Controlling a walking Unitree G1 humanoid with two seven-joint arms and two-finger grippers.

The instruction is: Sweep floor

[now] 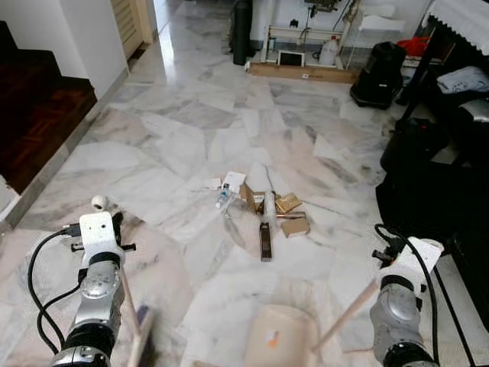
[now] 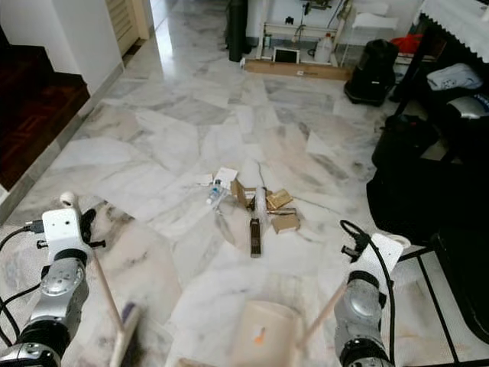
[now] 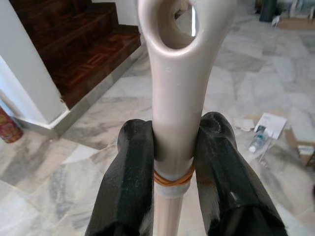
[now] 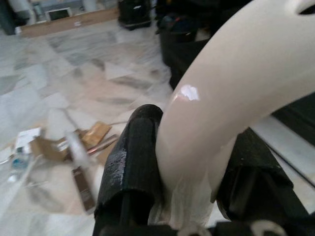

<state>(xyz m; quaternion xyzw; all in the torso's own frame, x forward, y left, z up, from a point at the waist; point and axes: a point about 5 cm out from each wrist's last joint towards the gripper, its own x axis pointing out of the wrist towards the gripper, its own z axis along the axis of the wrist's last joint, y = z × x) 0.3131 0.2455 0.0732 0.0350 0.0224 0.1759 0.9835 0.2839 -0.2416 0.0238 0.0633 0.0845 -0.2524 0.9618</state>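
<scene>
A scatter of litter (image 1: pixel 260 206) lies at the centre of a white-and-grey marble floor (image 1: pixel 176 138), at twelve o'clock from the robot: torn brown cardboard pieces (image 1: pixel 290 214), a small clear bottle with a blue cap (image 1: pixel 223 197), a white paper sheet (image 1: pixel 233 180), a pale tube (image 1: pixel 269 202) and a dark flat bar (image 1: pixel 265 241); no writing on any of it can be read. At the robot's seven o'clock, the left gripper (image 3: pixel 174 162) is closed on the cream handle of a broom (image 3: pixel 174 88), just below the handle's hanging-hole, an orange band wrapped around the shaft at the fingers (image 3: pixel 130 182); the wooden shaft slants down to a blurred brush head (image 1: pixel 144 336) near the floor. At five o'clock, the right gripper (image 4: pixel 189 177) is clamped on the curved cream handle of a dustpan (image 4: pixel 231 83), whose pale pan (image 1: pixel 279 336), marked with a small orange sticker too small to read, sits low at six o'clock. Dark wooden stairs (image 1: pixel 38 115) rise at ten o'clock beside a white wall. At twelve o'clock, far off, a long cardboard box (image 1: pixel 302 73) lies before a white rack. Black bags (image 1: pixel 378 73) and dark furniture crowd the two o'clock side.
</scene>
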